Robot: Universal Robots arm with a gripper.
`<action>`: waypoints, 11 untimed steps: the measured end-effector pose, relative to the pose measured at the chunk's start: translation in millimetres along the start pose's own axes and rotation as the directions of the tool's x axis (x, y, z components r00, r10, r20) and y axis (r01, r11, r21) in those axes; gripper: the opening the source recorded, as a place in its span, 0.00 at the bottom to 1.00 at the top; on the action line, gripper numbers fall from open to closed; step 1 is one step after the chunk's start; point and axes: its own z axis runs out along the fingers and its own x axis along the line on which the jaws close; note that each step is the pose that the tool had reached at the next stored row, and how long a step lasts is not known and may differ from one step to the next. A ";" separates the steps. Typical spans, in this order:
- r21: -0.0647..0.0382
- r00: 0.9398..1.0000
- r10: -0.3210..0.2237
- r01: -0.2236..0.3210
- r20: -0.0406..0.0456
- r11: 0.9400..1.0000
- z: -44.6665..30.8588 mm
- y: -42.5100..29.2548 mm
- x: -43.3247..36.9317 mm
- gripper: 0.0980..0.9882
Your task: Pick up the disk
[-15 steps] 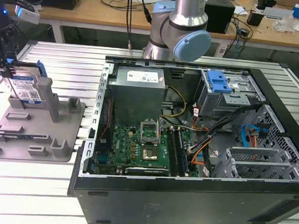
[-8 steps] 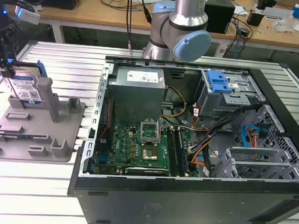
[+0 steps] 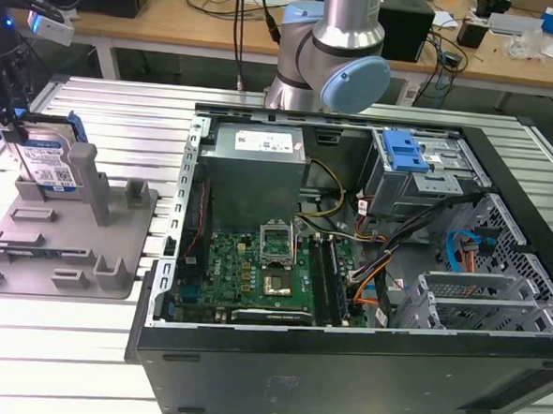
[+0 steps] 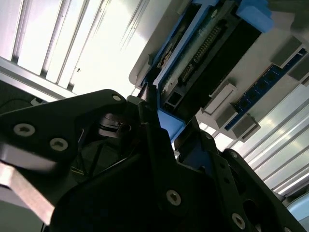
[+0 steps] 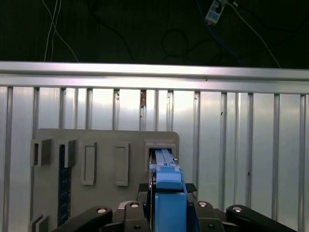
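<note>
Disk: the flat rectangular silver metal hard drive with a blue-and-white label and blue plastic side rails (image 3: 46, 160) is seen standing on edge in the grey plastic fixture.
Fixture: the grey plastic fixture with upright posts (image 3: 78, 232) is laid on the bench; one tall post is seen just beside the disk.
Hand: the black two-fingered hand (image 5: 166, 205) is positioned over the disk's upper edge. In the first wrist view, the blue rail (image 5: 166, 193) is seen between the black fingers (image 5: 133, 212), which are closed against it; the disk is grasped.
Contact: in the second wrist view, the fingers (image 4: 154, 140) are seen touching the blue rail end of the disk (image 4: 193, 53).
Bench: the ribbed aluminium bench (image 3: 123, 113) carries the fixture.
Computer case: the open black computer case (image 3: 348, 268) is set beside the fixture, on the exterior view's right of it, well apart from the disk.
</note>
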 end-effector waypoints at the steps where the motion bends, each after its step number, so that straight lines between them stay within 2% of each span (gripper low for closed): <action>1: 0.000 1.000 0.000 0.000 0.000 1.000 0.0 0.0 0.0 0.32; 8: 0.000 1.000 0.001 -0.001 0.000 1.000 -0.2 0.4 0.4 0.30; 10: 0.000 1.000 0.001 -0.001 0.000 1.000 -4.7 0.9 0.7 0.30; 11: 0.000 1.000 0.001 -0.001 0.000 1.000 -10.5 1.4 0.9 0.30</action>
